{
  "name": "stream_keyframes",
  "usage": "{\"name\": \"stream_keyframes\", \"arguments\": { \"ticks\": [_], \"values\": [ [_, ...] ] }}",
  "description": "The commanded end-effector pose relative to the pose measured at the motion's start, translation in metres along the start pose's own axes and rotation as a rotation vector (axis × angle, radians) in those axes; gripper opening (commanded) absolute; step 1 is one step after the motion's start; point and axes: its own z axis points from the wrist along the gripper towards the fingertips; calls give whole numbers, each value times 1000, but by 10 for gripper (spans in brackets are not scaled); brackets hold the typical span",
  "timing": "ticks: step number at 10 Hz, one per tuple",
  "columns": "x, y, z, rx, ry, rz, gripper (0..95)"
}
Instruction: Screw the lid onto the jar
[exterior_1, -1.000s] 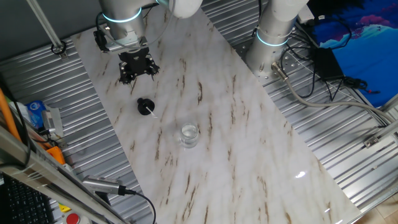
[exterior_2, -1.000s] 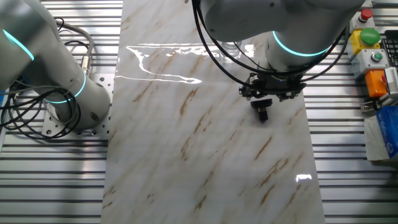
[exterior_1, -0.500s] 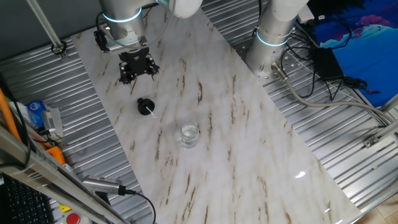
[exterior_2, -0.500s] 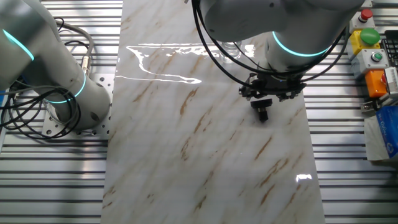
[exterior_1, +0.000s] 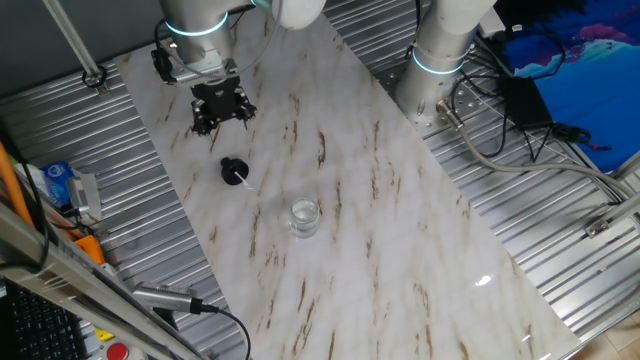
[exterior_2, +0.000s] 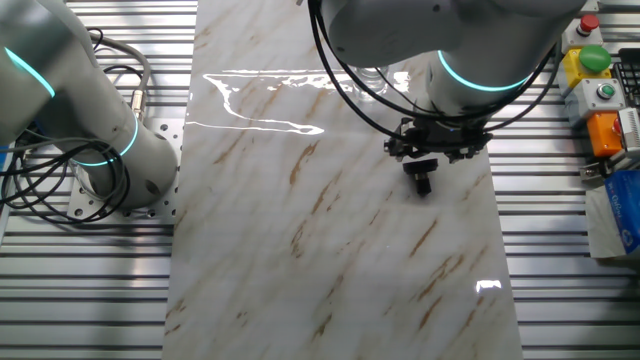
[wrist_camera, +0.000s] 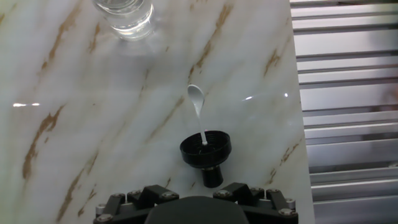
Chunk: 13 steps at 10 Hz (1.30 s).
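The lid (exterior_1: 233, 171) is a round black cap lying on the marble tabletop, with a small white spoon (wrist_camera: 196, 102) sticking out of its middle. In the hand view the lid (wrist_camera: 206, 149) is low and centre, just ahead of my gripper's black body (wrist_camera: 193, 210); the fingertips show at the bottom edge. The clear glass jar (exterior_1: 304, 217) stands upright and uncovered further along the table, at the top left of the hand view (wrist_camera: 124, 15). My gripper (exterior_1: 220, 108) hovers over the lid (exterior_2: 421, 180), open and empty.
A second robot arm's base (exterior_1: 440, 50) stands at the table's far side, with cables (exterior_1: 500, 120) beside it. Ribbed metal decking (wrist_camera: 348, 93) borders the marble top close to the lid. A button box (exterior_2: 590, 60) sits off the table edge.
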Motion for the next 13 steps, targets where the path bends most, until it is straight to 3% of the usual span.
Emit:
{"name": "stream_keyframes", "arguments": {
  "ticks": [1,13],
  "values": [
    [0,0,0,0,-1,3,760],
    [0,0,0,6,4,34,760]
  ]
}}
